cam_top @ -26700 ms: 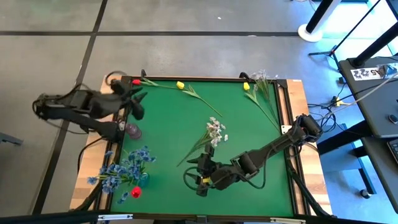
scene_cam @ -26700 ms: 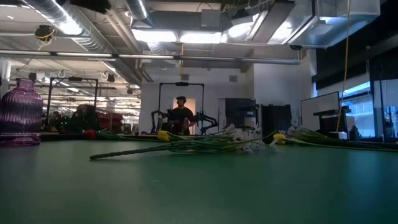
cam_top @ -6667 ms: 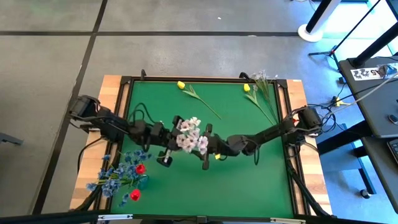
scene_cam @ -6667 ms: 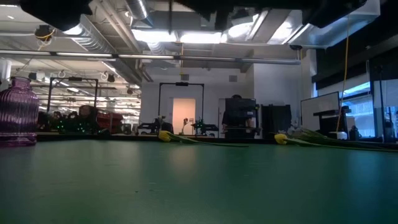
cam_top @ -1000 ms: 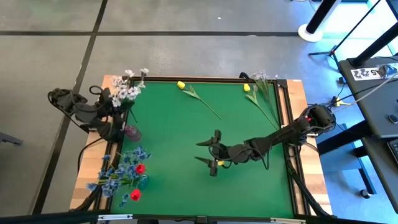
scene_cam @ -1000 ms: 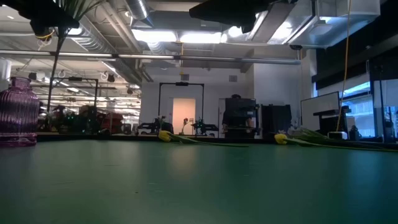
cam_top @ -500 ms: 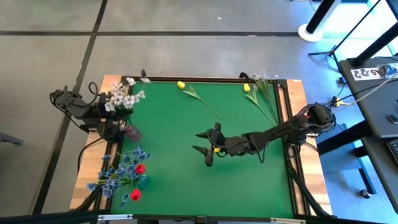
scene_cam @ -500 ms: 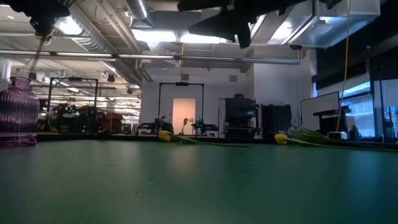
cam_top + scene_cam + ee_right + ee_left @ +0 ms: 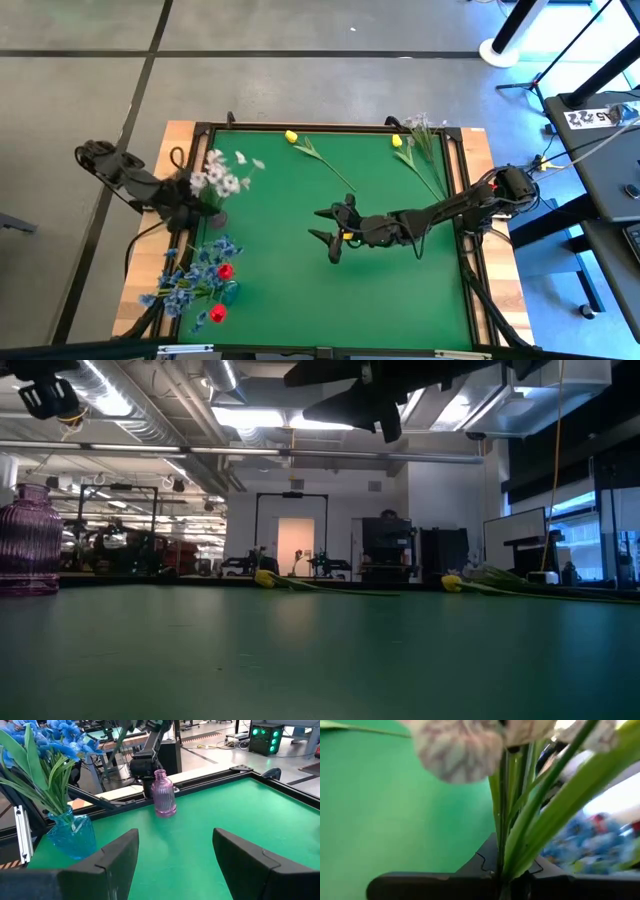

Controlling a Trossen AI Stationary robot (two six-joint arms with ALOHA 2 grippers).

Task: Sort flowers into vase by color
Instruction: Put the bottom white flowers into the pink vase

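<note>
My left gripper (image 9: pixel 198 196) is at the table's left edge, shut on a bunch of white and pale lilac flowers (image 9: pixel 222 178) whose blossoms hang over the purple vase (image 9: pixel 214 214). In the right wrist view the purple vase (image 9: pixel 164 794) stands upright and holds nothing. A blue vase (image 9: pixel 75 835) near the left front corner holds blue flowers (image 9: pixel 200 268) and red tulips (image 9: pixel 225 271). Two yellow tulips (image 9: pixel 290 136) (image 9: pixel 396 140) lie along the far edge. My right gripper (image 9: pixel 330 235) hovers open above the middle of the table. My left gripper pinches the bunch's green stems (image 9: pixel 509 865) between its two fingers, close below the blossoms (image 9: pixel 460 750). It comes in slanting from the table's left side. The bunch is lifted clear of the table; its lower stem ends are out of view.
Another pale blossom stem (image 9: pixel 422 127) lies at the far right corner beside a yellow tulip. The raised black frame (image 9: pixel 330 127) rims the green mat. A second red tulip (image 9: pixel 218 312) sticks out at the left front corner. Open mat lies between the two arms.
My left gripper has rolled and swung the white bunch from over the table's far left edge inward and nearer, so the blossoms now hang over the purple vase. My right gripper has drifted a little toward the far edge and rolled, staying open.
</note>
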